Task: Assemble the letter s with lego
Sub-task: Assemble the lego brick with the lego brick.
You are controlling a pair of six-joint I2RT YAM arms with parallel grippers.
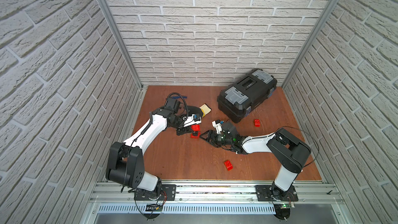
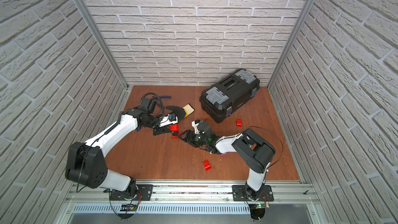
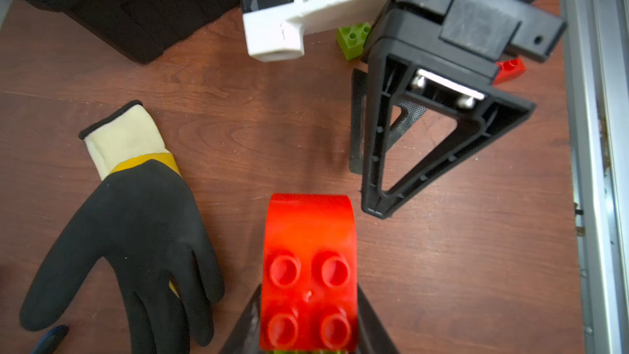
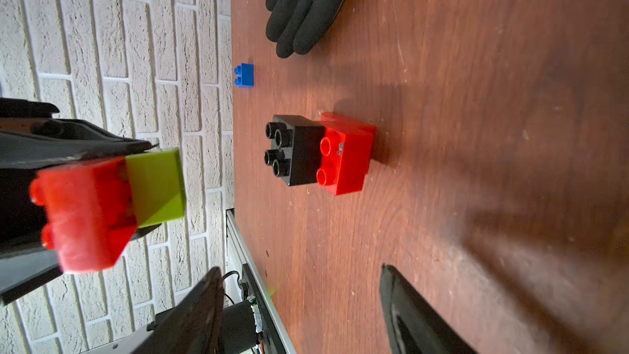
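Right wrist view: the black-and-red stack lies straight ahead of the right gripper, jaws parted, empty; left gripper, clamped on a red-and-lime pair, seemingly raised beside it

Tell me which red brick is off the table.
The red brick with a lime green brick attached, clamped in the jaws of the left gripper. The other red bricks lie on the table.
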